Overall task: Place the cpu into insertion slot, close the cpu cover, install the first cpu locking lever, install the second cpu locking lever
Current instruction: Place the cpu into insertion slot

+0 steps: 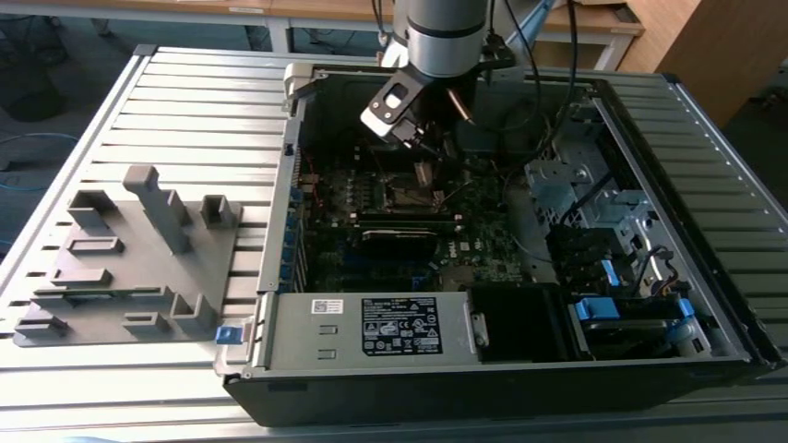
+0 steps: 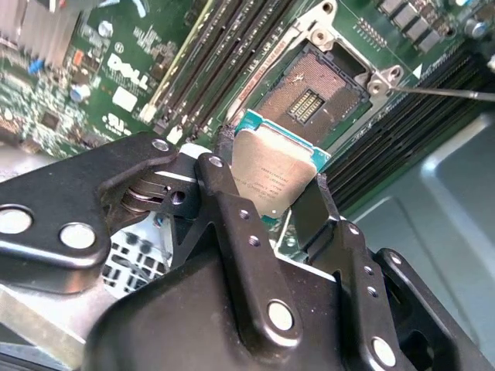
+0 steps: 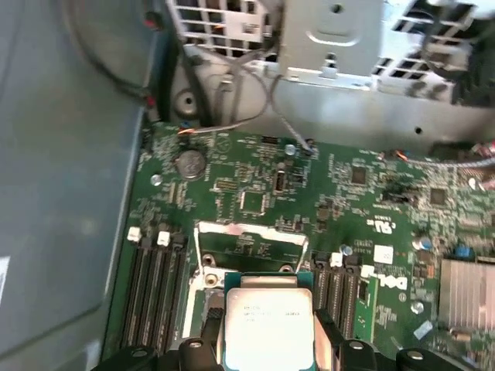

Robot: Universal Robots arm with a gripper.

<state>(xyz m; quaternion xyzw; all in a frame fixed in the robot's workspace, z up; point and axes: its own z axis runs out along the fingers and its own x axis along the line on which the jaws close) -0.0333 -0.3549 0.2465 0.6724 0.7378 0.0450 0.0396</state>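
A slatted table (image 1: 185, 101) is seen in the exterior view, carrying an open computer case (image 1: 493, 378) and, well apart from the pincer toward the exterior view's left, a grey moulded fixture (image 1: 136, 268). The arm (image 1: 444, 37) is seen reaching down into the case, with the pincer (image 1: 425, 175) low over the green motherboard (image 3: 348, 185).

The grasp itself is made plain in both wrist views. In the second wrist view the pincer (image 2: 272, 164) is seen pinching the cpu (image 2: 271, 178) by two opposite edges between its black fingers (image 2: 232, 209), grey metal top facing the camera. Just beyond the fingertips the insertion slot (image 2: 309, 100) is shown uncovered, its dark centre bare. Whether the chip touches the slot's rim cannot be told. Long memory slots (image 2: 224, 46) are seen beside the slot.

In the first wrist view the cpu cover (image 3: 247, 227) is seen folded back, just past the held cpu (image 3: 267, 321), and a finned heat sink (image 3: 468, 290) is shown off to one side.
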